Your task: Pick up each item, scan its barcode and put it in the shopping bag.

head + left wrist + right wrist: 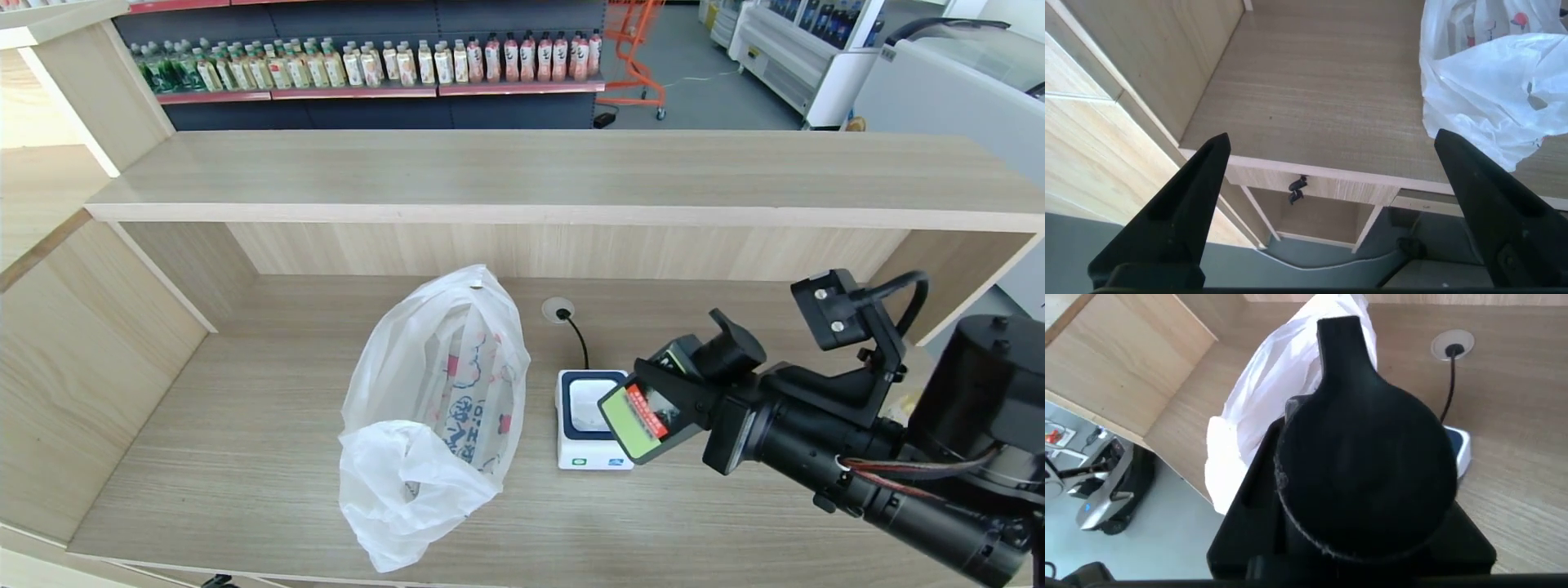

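My right gripper (684, 394) is shut on a dark item with a green and red label (645, 415), held tilted just above the right edge of the white barcode scanner (584, 420). In the right wrist view the dark item (1364, 457) hides the gripper's fingers, with a corner of the scanner (1462, 449) beyond it. The white plastic shopping bag (433, 408) lies left of the scanner and has print on its plastic. My left gripper (1331, 212) hangs open and holds nothing, just off the counter's front edge, with the bag (1490, 77) to one side.
A black cable runs from the scanner to a round grommet (558, 310) at the back. A raised wooden ledge (539, 175) bounds the counter behind and a side panel (73, 351) bounds it on the left. Bare counter (237, 441) lies left of the bag.
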Available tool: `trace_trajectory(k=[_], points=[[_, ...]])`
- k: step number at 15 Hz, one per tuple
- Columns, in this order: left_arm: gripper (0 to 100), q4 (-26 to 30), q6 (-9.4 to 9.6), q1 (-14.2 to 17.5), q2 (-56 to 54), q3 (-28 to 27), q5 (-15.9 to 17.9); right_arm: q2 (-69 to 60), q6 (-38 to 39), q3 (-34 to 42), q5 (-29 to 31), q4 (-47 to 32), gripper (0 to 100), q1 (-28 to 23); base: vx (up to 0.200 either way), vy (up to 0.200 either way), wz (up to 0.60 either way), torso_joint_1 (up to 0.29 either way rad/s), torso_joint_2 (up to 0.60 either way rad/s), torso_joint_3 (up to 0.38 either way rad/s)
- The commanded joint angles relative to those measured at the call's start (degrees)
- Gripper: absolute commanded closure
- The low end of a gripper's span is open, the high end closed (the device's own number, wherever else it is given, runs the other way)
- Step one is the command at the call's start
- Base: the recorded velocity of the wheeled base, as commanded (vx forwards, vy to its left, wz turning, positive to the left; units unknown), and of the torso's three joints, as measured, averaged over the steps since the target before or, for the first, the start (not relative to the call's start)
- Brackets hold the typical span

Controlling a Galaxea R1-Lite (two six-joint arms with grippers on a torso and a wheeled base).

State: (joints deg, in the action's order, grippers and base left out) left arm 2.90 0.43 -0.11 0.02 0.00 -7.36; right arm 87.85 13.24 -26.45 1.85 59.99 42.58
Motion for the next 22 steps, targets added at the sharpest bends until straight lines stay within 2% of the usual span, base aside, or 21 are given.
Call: trace_trajectory(k=[1,3,7,12,14,16,18,21,22], points=[[0,0.0,0.01,0.0,0.0,0.0,-0.1,-0.5,2.0,-2.8,-0.1,-2.2,100,0.5,0.0,0.2,0.0,0.012,0.01,0.002],[0,0.0,0.01,0.0,0.0,0.0,0.0,1.4,4.5,-5.9,0.0,-4.8,100,0.5,0.0,0.2,0.0,-0.012,0.0,0.002],[0,0.0,-0.08,0.0,0.0,0.0,0.0,7.7,10.0,-7.7,1.6,-5.3,100,0.4,0.0,0.0,0.0,0.0,0.0,0.0],[0,0.0,-0.08,0.0,0.0,0.0,0.0,16.9,9.6,-12.5,2.5,-5.3,100,0.5,0.0,0.0,0.0,0.0,0.0,0.0],[0,0.0,-0.08,0.0,0.0,0.0,0.0,20.4,8.7,-14.7,2.6,-5.2,100,0.4,0.0,0.0,0.0,0.0,0.0,0.0],[0,0.0,-0.08,0.0,0.0,0.0,0.0,23.1,2.1,-13.9,1.4,-4.5,100,-1.5,0.0,0.0,0.0,0.0,0.0,0.0],[0,0.0,-0.08,0.0,0.0,0.0,0.0,25.0,1.7,-14.1,0.8,-4.1,100,-2.9,0.0,0.0,0.0,0.0,0.0,0.0],[0,0.0,-0.08,0.0,0.0,0.0,-0.1,28.8,0.6,-19.3,0.5,-3.6,100,-3.6,0.0,0.0,0.0,0.0,0.0,0.0],[0,0.0,-0.08,0.0,0.0,0.0,0.0,29.3,-1.1,-20.5,-1.3,-3.5,100,-3.6,0.0,0.0,0.0,0.0,0.0,0.0]])
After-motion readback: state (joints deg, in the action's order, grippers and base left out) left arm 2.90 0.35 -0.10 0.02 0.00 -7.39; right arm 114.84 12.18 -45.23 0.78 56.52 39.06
